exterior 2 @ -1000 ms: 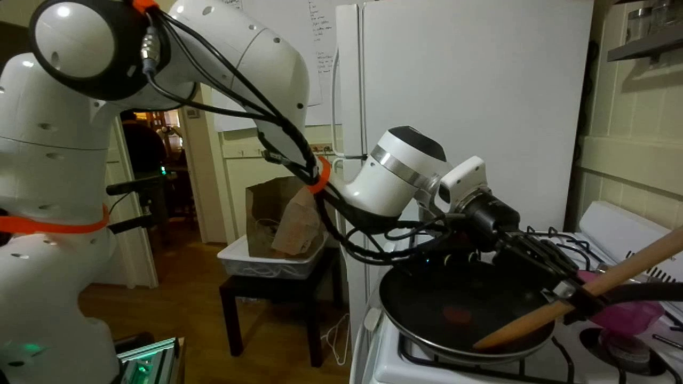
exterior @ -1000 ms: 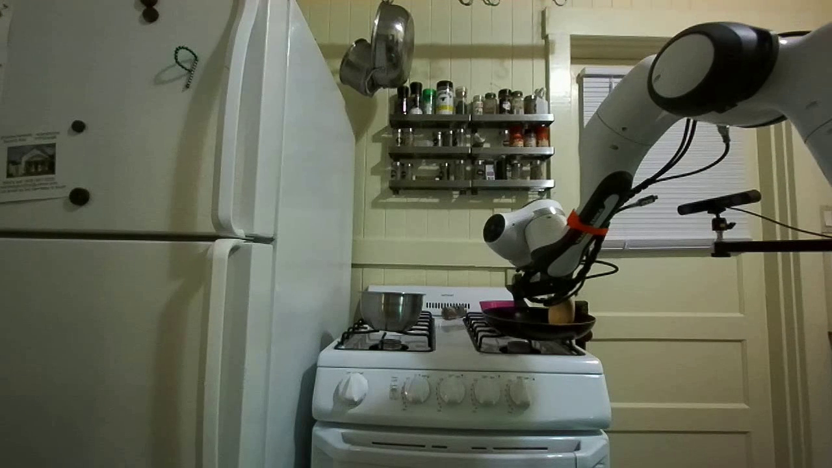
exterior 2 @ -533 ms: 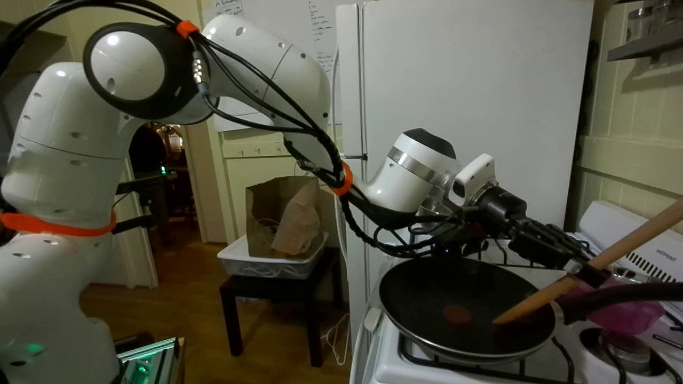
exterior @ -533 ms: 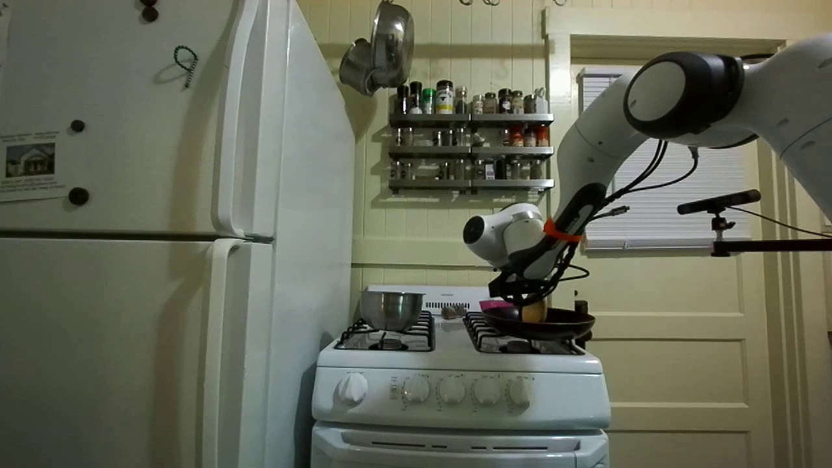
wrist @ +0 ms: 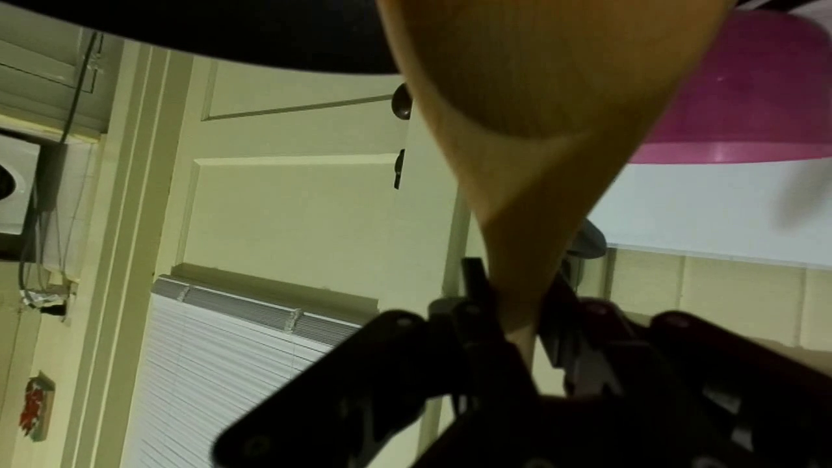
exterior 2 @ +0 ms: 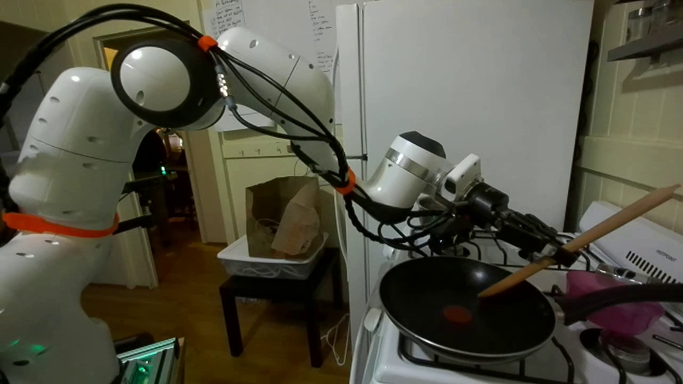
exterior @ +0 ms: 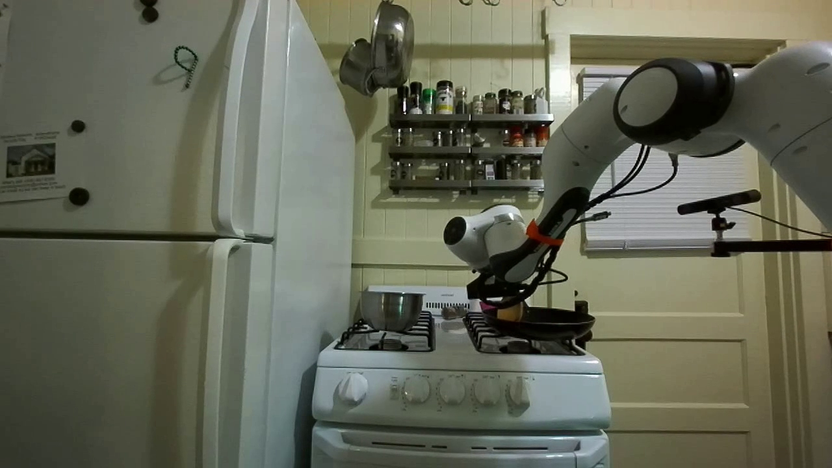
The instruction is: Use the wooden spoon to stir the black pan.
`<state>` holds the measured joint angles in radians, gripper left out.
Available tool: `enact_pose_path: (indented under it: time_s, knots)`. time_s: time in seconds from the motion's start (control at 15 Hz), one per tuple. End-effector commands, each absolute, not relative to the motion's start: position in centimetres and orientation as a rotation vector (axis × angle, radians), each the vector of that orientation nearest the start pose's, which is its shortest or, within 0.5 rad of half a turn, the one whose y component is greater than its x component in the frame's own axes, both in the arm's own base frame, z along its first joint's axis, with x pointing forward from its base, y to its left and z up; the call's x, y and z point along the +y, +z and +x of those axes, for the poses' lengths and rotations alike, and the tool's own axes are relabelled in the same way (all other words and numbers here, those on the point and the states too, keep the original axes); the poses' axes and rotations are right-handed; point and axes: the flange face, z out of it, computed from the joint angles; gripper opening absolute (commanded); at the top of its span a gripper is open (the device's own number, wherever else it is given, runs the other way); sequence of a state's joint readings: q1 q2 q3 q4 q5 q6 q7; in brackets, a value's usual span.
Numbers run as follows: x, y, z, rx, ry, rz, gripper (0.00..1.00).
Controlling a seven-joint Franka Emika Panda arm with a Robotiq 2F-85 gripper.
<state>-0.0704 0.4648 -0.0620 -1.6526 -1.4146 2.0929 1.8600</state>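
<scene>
The black pan (exterior 2: 421, 304) sits on the stove's burner grate, with a dark handle (exterior 2: 629, 296) pointing right in that exterior view. The pan also shows in an exterior view (exterior: 556, 325) and along the top of the wrist view (wrist: 260, 32). My gripper (exterior 2: 560, 254) is shut on the wooden spoon (exterior 2: 613, 225), above the pan's far right rim. The spoon is tilted, its lower end inside the pan; I cannot tell if it touches the bottom. The spoon's bowl fills the top of the wrist view (wrist: 520, 78), its neck between my fingertips (wrist: 520, 292).
A pink bowl (exterior 2: 613, 306) stands beside the pan, under its handle. A shiny steel pot (exterior: 392, 311) stands on the stove's other side. The white fridge (exterior 2: 469, 106) is beside the stove (exterior: 455, 396). Spice shelves (exterior: 471, 153) hang on the wall behind.
My gripper and the held spoon have swept across the pan, away from its near right edge toward its far side. The pan has not visibly moved.
</scene>
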Motion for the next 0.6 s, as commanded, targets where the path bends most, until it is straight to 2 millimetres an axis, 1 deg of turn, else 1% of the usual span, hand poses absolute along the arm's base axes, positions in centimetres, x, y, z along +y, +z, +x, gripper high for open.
enact_pose_path:
  time_s: [0.0, 0.27, 0.53]
  knots:
    - [-10.9, 36.8, 68.0, -1.137, 1.106, 1.824, 0.05]
    - [-8.7, 36.3, 66.2, -1.102, 1.076, 1.870, 0.05]
    - [-7.5, 36.4, 64.0, -1.072, 1.045, 1.890, 0.05]
